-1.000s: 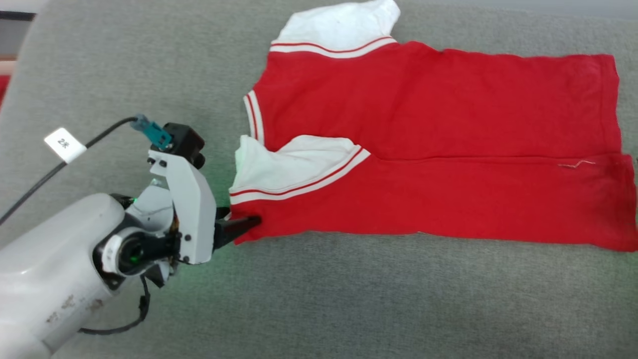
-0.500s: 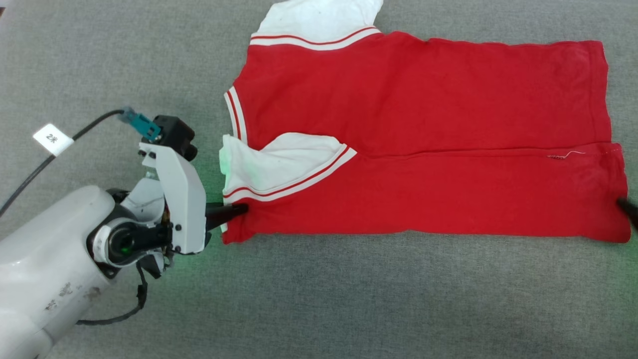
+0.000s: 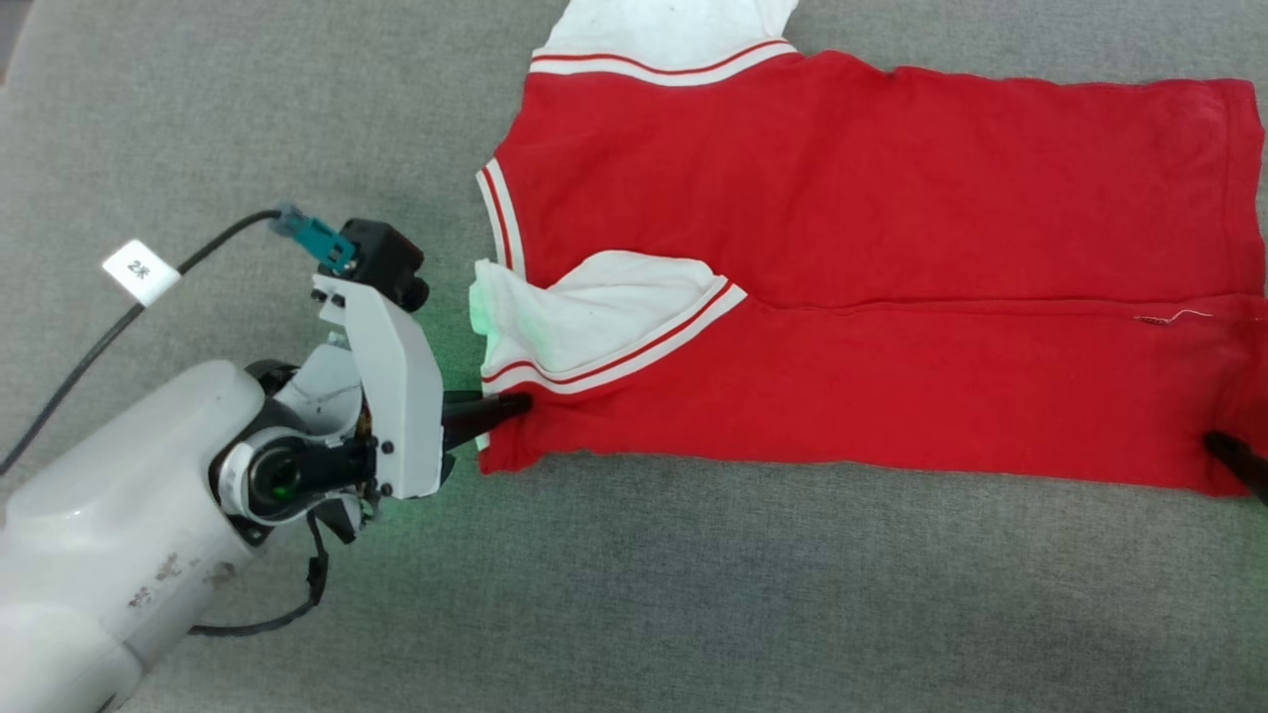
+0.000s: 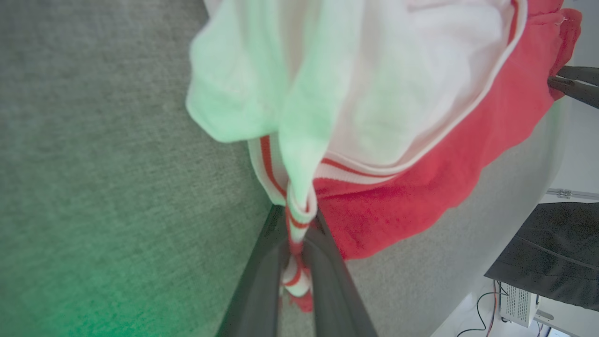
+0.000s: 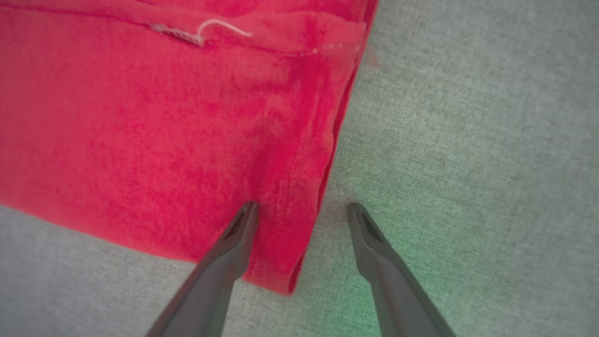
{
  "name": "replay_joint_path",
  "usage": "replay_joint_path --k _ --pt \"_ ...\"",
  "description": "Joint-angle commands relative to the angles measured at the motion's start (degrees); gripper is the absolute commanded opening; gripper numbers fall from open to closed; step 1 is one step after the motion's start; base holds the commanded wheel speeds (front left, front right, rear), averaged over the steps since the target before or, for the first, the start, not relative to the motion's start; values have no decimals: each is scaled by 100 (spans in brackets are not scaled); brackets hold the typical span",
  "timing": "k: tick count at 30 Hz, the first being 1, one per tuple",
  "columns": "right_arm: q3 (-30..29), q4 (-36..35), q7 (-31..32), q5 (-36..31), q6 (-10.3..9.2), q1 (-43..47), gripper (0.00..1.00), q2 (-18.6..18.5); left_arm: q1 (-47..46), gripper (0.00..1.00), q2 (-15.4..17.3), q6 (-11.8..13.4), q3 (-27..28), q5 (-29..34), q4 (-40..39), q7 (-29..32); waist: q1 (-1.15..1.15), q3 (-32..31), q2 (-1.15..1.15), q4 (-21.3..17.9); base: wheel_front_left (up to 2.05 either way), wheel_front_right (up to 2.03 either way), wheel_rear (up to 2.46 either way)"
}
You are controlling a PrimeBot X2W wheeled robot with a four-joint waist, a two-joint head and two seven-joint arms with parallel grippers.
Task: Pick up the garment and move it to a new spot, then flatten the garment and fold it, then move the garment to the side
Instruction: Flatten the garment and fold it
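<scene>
At the far left of the head view, a black cable [image 3: 89, 356] with a white tag [image 3: 141, 271] runs to the left arm, low over the grey surface [image 3: 693, 594]. Next, the left gripper [image 3: 510, 406] is clenched on the garment [image 3: 842, 198] at its near left corner. In the left wrist view its fingers [image 4: 259, 281] pinch a bunched strip of the red-white trim, and the white sleeve [image 4: 398, 70] puffs up just beyond. The garment lies flat across the middle of the surface, collar end left, hem right, with one long fold line running along it. A loose white thread [image 3: 1174, 317] sits near the hem. At the far right, the right gripper [image 3: 1233, 458] is spread wide at the near right corner. One finger is over the red cloth, the other over the bare surface, with the hem edge between them.
</scene>
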Motion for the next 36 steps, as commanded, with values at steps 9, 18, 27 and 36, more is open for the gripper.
replay_joint_path --k 9,18,27,36 --pt "-58 -64 186 272 2 496 0 98 370 0 -59 -144 -160 47 -13 -96 0 -123 0 45 0 0 0" --pt "-566 -709 201 493 2 1295 0 157 701 0 575 -193 -75 -28 -606 -283 0 -242 0 -32 0 0 0" --pt "-986 -1363 409 501 1 2097 0 295 1283 0 1476 -11 -26 -143 -1765 -575 0 -235 0 -113 0 0 0" --pt "-1222 -1711 258 501 1 2372 69 613 1558 43 1675 163 12 -40 -2262 -966 0 -306 0 -84 0 0 0"
